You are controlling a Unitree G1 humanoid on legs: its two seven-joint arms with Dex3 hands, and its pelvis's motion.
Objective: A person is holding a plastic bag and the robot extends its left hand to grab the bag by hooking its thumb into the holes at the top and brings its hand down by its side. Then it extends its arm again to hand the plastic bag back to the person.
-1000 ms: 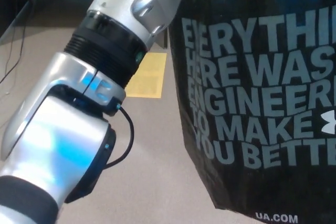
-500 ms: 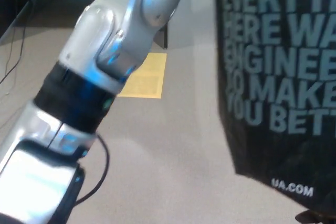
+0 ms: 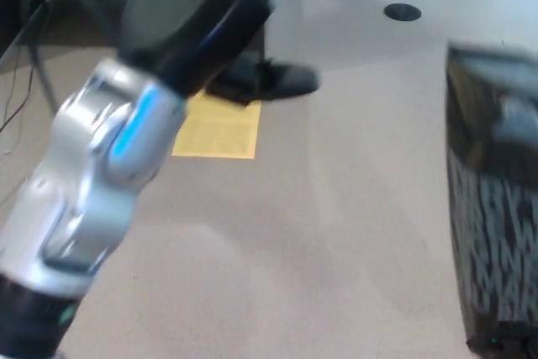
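Observation:
The black plastic bag with pale lettering stands blurred at the picture's right edge, its top well above mid-height. What holds it is out of frame. My left arm rises from the lower left, silver with a blue light. Its black end, my left hand, reaches the top edge and is heavily blurred. The hand is well apart from the bag, with bare floor between them. A dark blurred shape lies just under the hand; I cannot tell what it is.
A yellow sheet lies on the grey-brown carpet below the arm. A round dark floor socket is at the top right. Thin cables and dark furniture run along the left edge.
The bag has slid from the picture's middle to the right edge and away from my arm. My left arm has swung down and left, so its black end now shows.

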